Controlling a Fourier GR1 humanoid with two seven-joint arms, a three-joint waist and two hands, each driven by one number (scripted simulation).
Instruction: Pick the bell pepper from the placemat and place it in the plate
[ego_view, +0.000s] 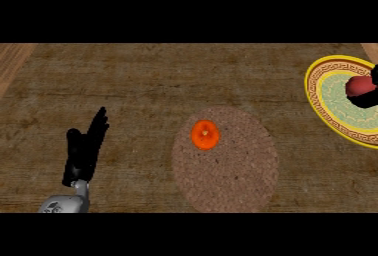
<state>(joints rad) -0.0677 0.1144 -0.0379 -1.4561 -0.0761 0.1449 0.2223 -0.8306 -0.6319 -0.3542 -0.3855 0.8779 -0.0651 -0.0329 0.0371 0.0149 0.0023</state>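
Left hand (85, 150) open, fingers straight up, resting low left on worktop (148, 80), holding nothing. Orange pepper (205, 135) sitting upper left on round woven placemat (229, 175), well right of that hand. Right hand (369, 97) barely peeking in at right edge over yellow-rimmed plate (328, 107), around something red (359, 86); fingers can't tell. Pepper well apart from plate.

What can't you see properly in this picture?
- Right hand: head view, mostly cut off by the right edge; fingers unclear.
- Red thing on the plate: partly hidden by that hand, so unidentifiable.
- Plate: right side cut off.
- Left hand: edge-on, arm cut off below.
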